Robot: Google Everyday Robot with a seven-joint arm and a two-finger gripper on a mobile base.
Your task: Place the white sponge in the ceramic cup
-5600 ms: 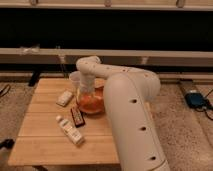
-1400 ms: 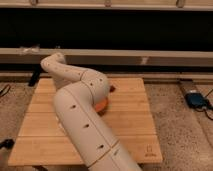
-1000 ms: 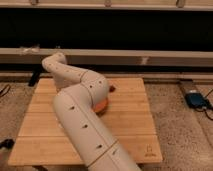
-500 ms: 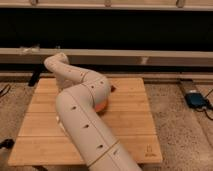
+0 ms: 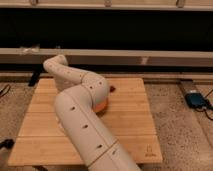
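My white arm point(image 5: 82, 107) sweeps up from the bottom edge across the left half of the wooden table point(image 5: 132, 127). It bends at the far left point(image 5: 54, 65) and turns back down. The gripper is hidden behind this arm, somewhere over the table's left part. The white sponge and the ceramic cup are also hidden behind the arm.
A sliver of an orange bowl point(image 5: 103, 106) shows at the arm's right edge, with a small reddish thing point(image 5: 113, 89) just behind it. A long bench runs along the dark wall behind the table. On the floor lie a blue object point(image 5: 195, 99) at right and a black cable point(image 5: 6, 144) at left.
The arm's far bend has crept slightly to the right over the last second. Nothing else on the table has visibly moved.
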